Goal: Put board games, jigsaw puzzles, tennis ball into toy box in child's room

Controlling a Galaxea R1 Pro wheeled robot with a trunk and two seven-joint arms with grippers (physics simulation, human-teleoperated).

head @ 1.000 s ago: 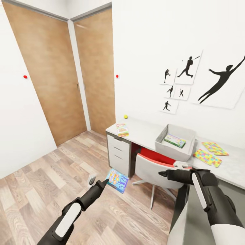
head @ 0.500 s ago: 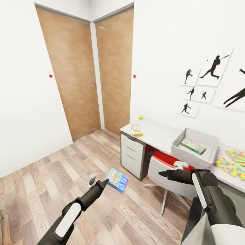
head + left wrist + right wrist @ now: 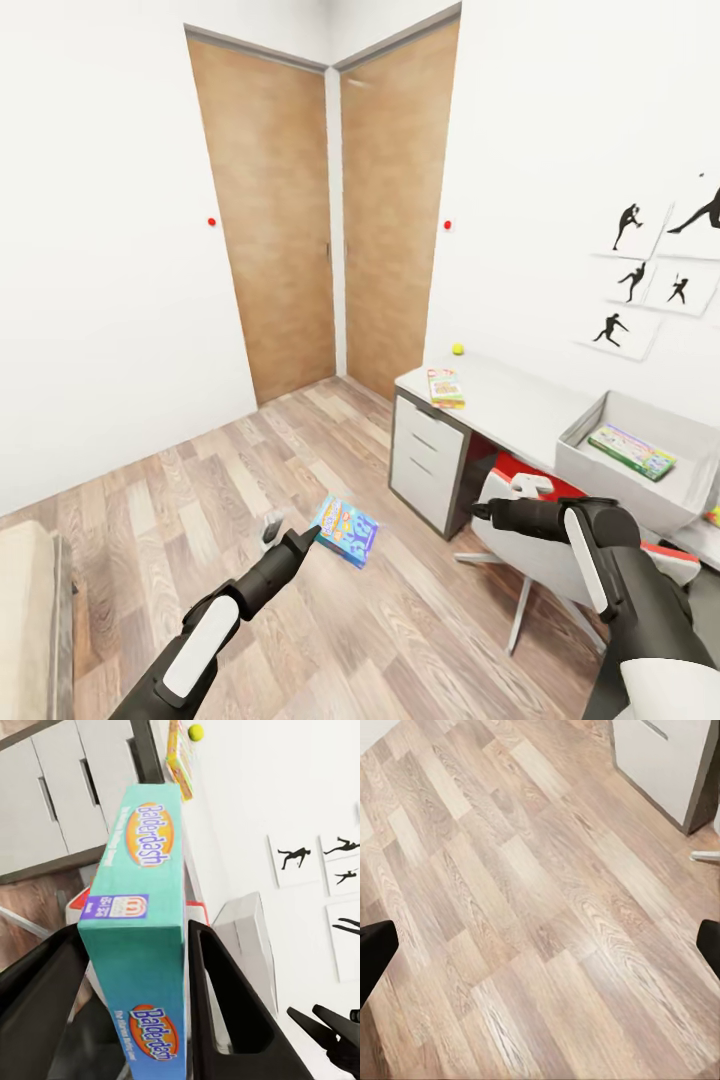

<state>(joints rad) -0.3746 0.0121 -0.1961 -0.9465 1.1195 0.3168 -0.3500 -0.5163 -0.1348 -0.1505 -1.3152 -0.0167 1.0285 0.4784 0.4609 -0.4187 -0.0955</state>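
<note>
Left gripper (image 3: 305, 537) clamped on blue Balderdash game (image 3: 345, 529), low centre frame. Right gripper (image 3: 480, 512) spread apart, empty. Monopoly game (image 3: 632, 450) already in toy box (image 3: 585, 462). Skip-Bo game (image 3: 444, 386), tennis ball (image 3: 458, 349) left on table (image 3: 520, 400).

1. This is a child's bedroom in a home: white walls, a wood-plank floor (image 3: 200, 500) and two plain wooden doors (image 3: 275, 210) meeting at a corner.
2. A desk (image 3: 520, 395) with a white drawer unit (image 3: 428, 462) carries a game box (image 3: 445, 386), a tennis ball (image 3: 458, 349) and a grey toy box (image 3: 640, 470).
3. Baseball-player silhouettes (image 3: 640, 280) hang above it.
4. A bed's edge (image 3: 25, 620) shows low at the side.
</note>
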